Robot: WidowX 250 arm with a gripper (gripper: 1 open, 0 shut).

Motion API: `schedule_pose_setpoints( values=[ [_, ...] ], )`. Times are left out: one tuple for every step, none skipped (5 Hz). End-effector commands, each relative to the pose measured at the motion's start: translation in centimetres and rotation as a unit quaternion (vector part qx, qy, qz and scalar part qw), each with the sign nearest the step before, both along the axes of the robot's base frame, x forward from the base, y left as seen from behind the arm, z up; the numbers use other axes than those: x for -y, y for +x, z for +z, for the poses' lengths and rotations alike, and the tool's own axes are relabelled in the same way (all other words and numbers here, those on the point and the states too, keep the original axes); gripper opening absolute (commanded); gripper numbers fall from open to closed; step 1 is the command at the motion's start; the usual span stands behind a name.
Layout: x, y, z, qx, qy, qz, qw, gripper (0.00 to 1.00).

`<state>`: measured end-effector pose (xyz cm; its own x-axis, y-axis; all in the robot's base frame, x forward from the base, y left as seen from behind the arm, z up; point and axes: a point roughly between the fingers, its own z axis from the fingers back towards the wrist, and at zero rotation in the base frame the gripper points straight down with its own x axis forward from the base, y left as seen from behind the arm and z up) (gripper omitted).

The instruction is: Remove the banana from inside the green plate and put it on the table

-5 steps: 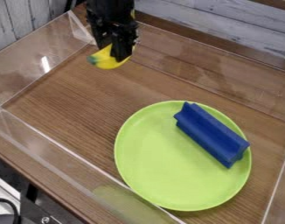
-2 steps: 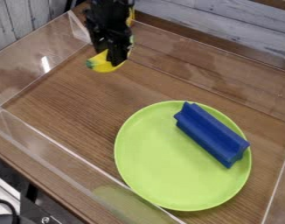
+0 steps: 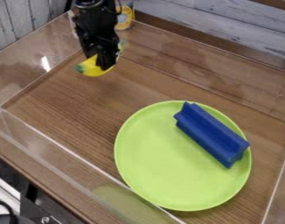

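Your gripper (image 3: 100, 63), fingers pinching the banana (image 3: 96, 69), has dropped lower and farther from the green plate (image 3: 156, 175); release onto the worktop (image 3: 75, 122) looks close.

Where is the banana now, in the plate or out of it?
Out. The banana sits in the shut gripper low over the table, far from the plate, which holds only a blue block.

We look down on a brown wood-grain desk (image 3: 75, 114) fenced by clear acrylic walls (image 3: 28, 61) that catch pale glints of light. Behind the far edge we see a backdrop of whitish, weathered planks (image 3: 226, 26) running level. At the lower left, past the near wall, we make out dark cables (image 3: 10, 210), too dim to identify further.
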<state>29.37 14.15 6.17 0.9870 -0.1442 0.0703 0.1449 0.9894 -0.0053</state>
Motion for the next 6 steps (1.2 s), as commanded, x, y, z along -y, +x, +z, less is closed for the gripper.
schedule_pose_setpoints(
  values=[
    [-1.2, 0.2, 0.6, 0.019, 0.013, 0.006, 0.9997, 0.0],
    [-1.6, -0.2, 0.0, 0.015, 0.013, 0.01, 0.9997, 0.0],
    [-1.9, -0.5, -0.3, 0.01, 0.012, 0.014, 0.9998, 0.0],
    [-2.2, -0.8, -0.9, 0.005, 0.011, 0.017, 0.9998, 0.0],
    [-2.4, -1.1, -1.4, 0.001, 0.009, 0.021, 0.9997, 0.0],
    [-2.4, -1.4, -1.6, -0.004, 0.006, 0.024, 0.9997, 1.0]
  ],
)
